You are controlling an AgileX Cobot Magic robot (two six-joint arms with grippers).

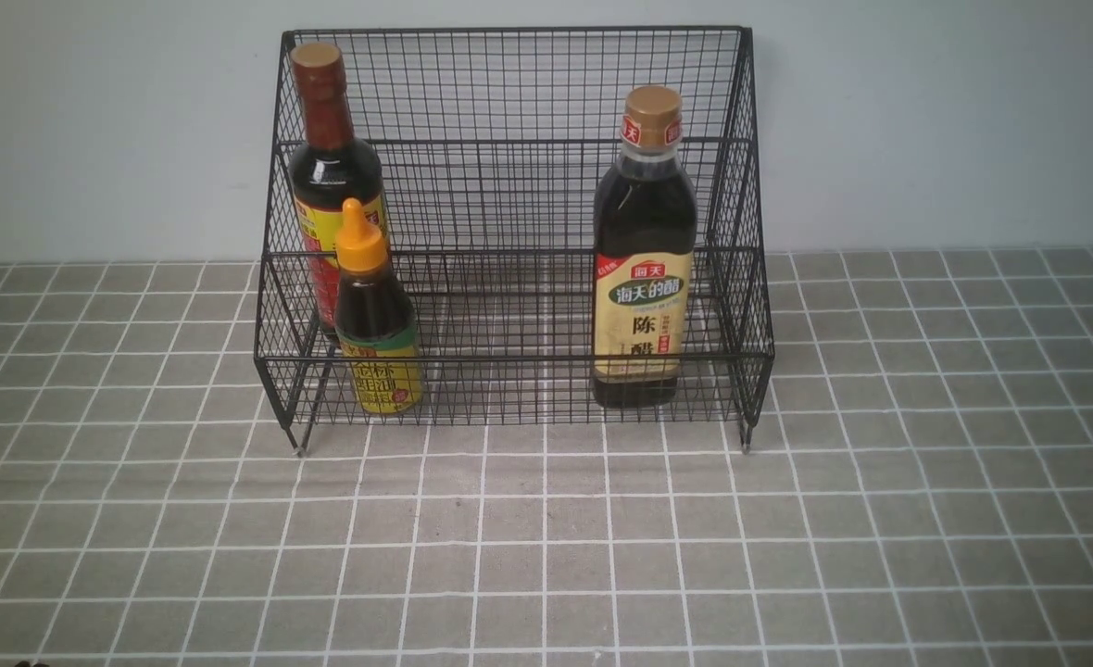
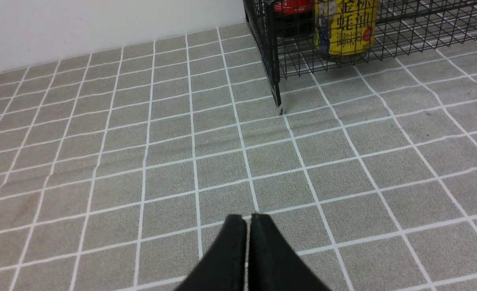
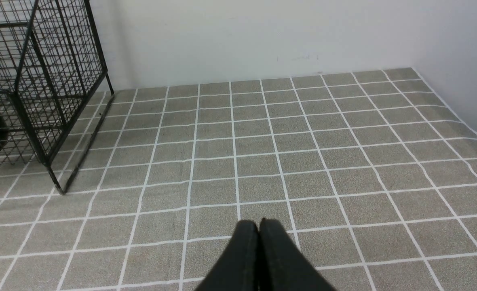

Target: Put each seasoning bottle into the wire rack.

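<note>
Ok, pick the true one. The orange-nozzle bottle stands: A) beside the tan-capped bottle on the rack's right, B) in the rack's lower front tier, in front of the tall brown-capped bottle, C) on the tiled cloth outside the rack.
B: the orange-nozzle bottle stands inside the wire rack, low at the front left, with the tall brown-capped bottle right behind it.

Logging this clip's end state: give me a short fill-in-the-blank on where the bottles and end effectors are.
1. The number of bottles standing in the rack is ___.
2. The orange-capped bottle stands in front of the ___-capped bottle.
3. The tan-capped bottle is on the rack's ___ side.
4. The left end effector and right end effector are both ___.

Answers: three; brown; right; shut
</note>
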